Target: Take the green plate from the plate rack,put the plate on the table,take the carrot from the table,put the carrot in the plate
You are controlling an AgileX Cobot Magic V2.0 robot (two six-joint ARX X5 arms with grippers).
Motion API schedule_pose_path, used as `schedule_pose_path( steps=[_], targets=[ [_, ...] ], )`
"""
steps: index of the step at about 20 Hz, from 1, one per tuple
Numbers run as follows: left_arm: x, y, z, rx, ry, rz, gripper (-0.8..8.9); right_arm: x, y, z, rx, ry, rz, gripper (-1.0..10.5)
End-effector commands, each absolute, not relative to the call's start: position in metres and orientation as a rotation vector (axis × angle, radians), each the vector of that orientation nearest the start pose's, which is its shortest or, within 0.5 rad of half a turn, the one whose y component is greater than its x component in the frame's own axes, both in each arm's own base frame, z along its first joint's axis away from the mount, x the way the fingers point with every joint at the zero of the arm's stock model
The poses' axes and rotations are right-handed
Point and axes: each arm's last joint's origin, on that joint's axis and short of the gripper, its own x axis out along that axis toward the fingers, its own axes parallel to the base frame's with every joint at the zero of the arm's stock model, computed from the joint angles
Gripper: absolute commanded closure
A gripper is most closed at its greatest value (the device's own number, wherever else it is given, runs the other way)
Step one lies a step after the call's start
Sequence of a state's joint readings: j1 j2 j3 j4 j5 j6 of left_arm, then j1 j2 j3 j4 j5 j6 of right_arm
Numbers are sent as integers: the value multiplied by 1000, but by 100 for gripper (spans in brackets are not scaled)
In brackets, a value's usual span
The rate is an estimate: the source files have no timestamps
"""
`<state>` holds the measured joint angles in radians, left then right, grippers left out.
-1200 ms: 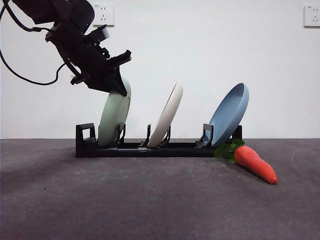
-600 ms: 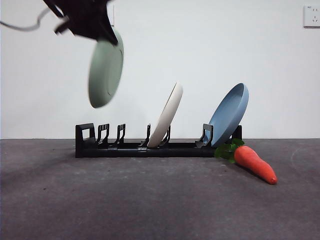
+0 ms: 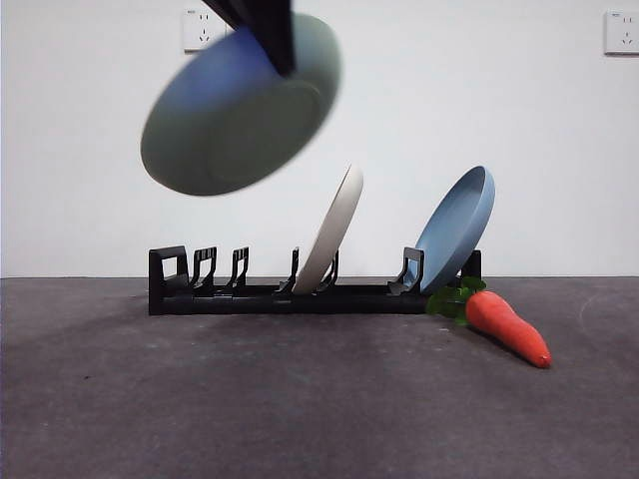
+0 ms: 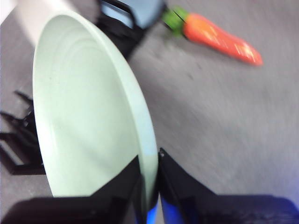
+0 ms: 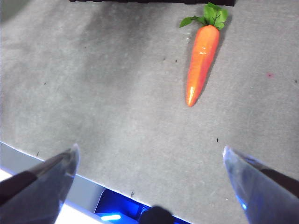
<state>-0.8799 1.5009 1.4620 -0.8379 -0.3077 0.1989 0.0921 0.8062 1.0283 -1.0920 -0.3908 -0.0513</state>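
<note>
My left tool [image 4: 148,186] pinches the green plate [image 3: 240,110] by its rim, high above the plate rack [image 3: 290,289]. Setting it on the surface [image 3: 300,399] remains; my right tool [image 5: 149,172] hangs wide above the untouched carrot [image 3: 506,327].

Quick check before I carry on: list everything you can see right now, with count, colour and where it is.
green plate: one, pale sage green, held in the air above the rack's looped end, clear of its slots.
plate rack: one, black, on the table by the wall.
cream-white plate: one, leaning in the rack's middle slot.
blue plate: one, leaning at the rack's far end from the loop.
carrot: one, orange with green leaves, lying on the table, leaves beside the blue plate's end of the rack.
table: one, dark grey.
wall sockets: two, white, on the wall.
left gripper: black, shut on the green plate's rim.
right gripper: open, above the table near the carrot.
</note>
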Motion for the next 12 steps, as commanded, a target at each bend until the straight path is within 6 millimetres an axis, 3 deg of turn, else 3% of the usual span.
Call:
schedule_pose_path(
  steps=[1, 5, 12],
  targets=[
    [198, -249, 310, 783, 719, -609, 819, 122, 23, 336, 87, 847, 476, 321],
    [181, -280, 253, 983, 686, -624, 819, 122, 23, 336, 87, 849, 476, 321],
    [176, -318, 181, 1139, 700, -622, 819, 122, 23, 336, 86, 848, 475, 321]
  ],
)
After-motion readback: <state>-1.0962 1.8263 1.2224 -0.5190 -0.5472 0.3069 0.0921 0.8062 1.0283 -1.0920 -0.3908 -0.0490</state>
